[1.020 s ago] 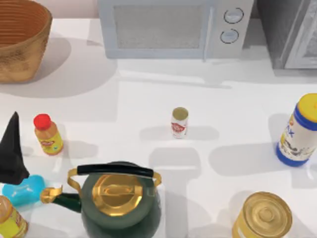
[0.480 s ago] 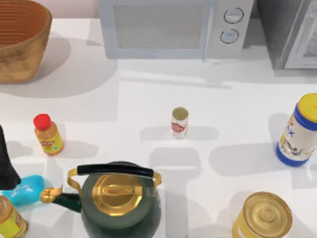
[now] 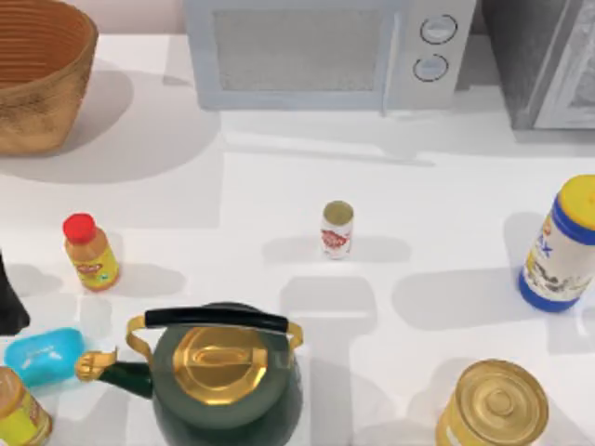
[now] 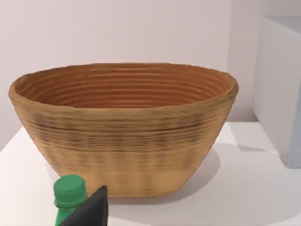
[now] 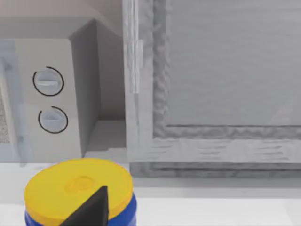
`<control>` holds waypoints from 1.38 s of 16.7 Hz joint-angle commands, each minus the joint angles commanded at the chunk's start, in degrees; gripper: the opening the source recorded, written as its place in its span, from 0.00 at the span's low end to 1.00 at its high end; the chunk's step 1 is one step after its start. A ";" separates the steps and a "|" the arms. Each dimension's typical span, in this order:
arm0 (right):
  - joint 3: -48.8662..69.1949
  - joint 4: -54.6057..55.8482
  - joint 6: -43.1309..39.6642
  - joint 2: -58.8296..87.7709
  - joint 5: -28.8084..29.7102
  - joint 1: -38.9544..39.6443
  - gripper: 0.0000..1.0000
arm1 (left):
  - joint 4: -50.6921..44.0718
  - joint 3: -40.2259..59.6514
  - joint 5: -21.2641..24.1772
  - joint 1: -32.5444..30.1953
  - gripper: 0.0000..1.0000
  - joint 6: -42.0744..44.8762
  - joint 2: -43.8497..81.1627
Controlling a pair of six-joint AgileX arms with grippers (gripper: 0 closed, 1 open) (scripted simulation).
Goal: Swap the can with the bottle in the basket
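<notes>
Can upright mid-table, free of any grip, well apart from basket at far left corner. Basket interior in left wrist view holds nothing visible. Red-capped bottle stands left of can, near side of basket. Left gripper a dark shape at left table edge, just above blue soap bar; jaw state: cannot tell. Green-capped bottle near basket in left wrist view. Green kettle near centre.
</notes>
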 joint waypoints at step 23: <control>0.00 0.00 0.00 0.00 0.00 0.00 1.00 | 78.96 4.81 29.60 27.44 1.00 7.36 97.65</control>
